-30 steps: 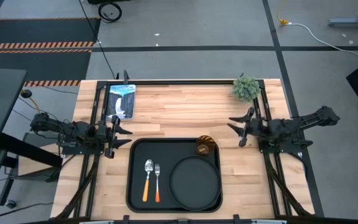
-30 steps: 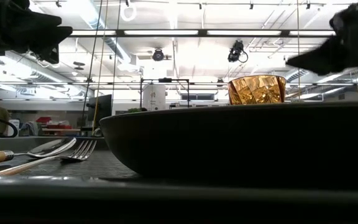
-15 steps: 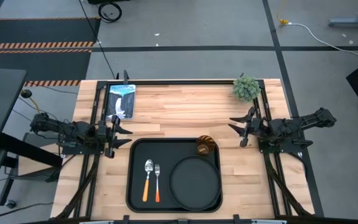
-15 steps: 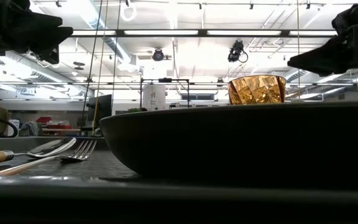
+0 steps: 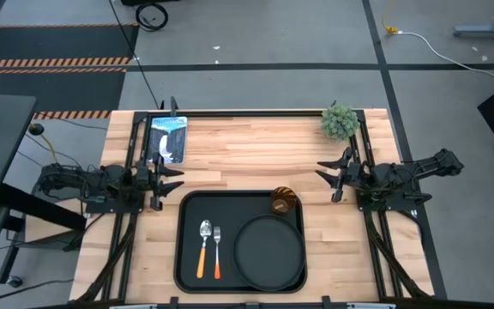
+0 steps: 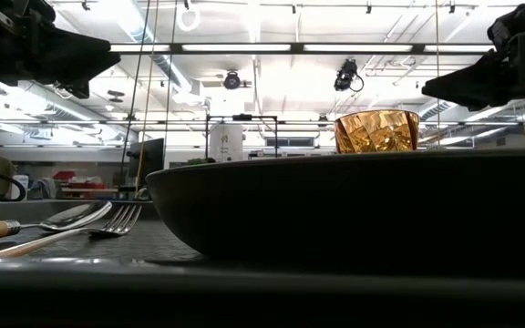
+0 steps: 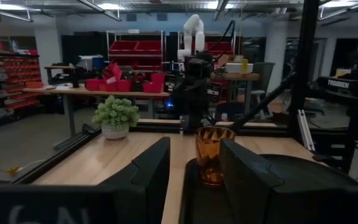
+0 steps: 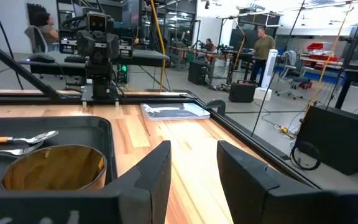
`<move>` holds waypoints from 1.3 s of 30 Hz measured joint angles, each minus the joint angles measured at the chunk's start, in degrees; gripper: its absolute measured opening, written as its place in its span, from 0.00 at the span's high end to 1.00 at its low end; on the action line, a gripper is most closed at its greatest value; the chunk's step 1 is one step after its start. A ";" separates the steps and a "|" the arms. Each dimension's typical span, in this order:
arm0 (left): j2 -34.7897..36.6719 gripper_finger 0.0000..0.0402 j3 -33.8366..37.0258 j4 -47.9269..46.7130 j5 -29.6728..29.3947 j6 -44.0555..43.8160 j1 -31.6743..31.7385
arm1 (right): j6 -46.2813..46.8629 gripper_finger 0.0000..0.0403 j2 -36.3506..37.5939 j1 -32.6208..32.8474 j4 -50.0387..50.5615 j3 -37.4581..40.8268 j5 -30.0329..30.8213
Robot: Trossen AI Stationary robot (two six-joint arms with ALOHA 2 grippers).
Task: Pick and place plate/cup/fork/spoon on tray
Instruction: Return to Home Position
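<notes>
The black rectangular tray (image 5: 189,257) lies at the table's near middle. On it the round black plate (image 5: 269,251) rests flat on the right side, and the amber cup (image 5: 282,201) stands upright at the far right corner. The spoon (image 5: 203,247) and the fork (image 5: 216,251) lie side by side on the left, orange handles toward the near edge. My left gripper (image 5: 178,177) hovers open and empty left of the tray. My right gripper (image 5: 320,170) hovers open and empty to the tray's far right. The cup also shows in the left wrist view (image 7: 214,152) and the right wrist view (image 8: 55,165).
A small potted plant (image 5: 340,121) stands at the table's far right corner. A flat blue-and-white packet (image 5: 167,137) lies at the far left. Bare wood stretches between them, beyond the tray. Black frame rails run along the table's left and right edges.
My left gripper has shifted a little toward the table's far edge and stays open. Everything on the tray has kept still.
</notes>
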State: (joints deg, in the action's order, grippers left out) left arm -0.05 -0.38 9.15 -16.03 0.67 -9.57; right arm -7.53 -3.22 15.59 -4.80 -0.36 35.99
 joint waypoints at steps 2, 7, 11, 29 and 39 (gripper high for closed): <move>0.00 0.63 0.00 0.00 0.02 -0.02 -0.04 | 0.00 0.66 0.00 0.00 0.00 0.00 0.00; 0.00 0.63 0.00 0.00 0.00 -0.02 -0.75 | 0.00 0.66 -0.02 0.00 0.00 0.00 0.00; 0.00 0.63 0.00 0.00 0.02 -0.02 -2.98 | 0.00 0.66 -0.02 0.00 -0.01 0.00 0.00; -0.33 0.63 0.01 0.00 0.02 -0.02 -5.46 | 0.00 0.66 -0.02 0.00 -0.02 0.00 -0.03; -0.31 0.63 0.00 0.01 0.02 -0.02 -5.46 | 0.00 0.66 -0.02 0.00 -0.02 0.00 -0.17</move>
State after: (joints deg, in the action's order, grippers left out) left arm -0.36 -0.38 9.15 -16.01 0.64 -15.03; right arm -7.53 -3.25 15.59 -4.82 -0.36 35.81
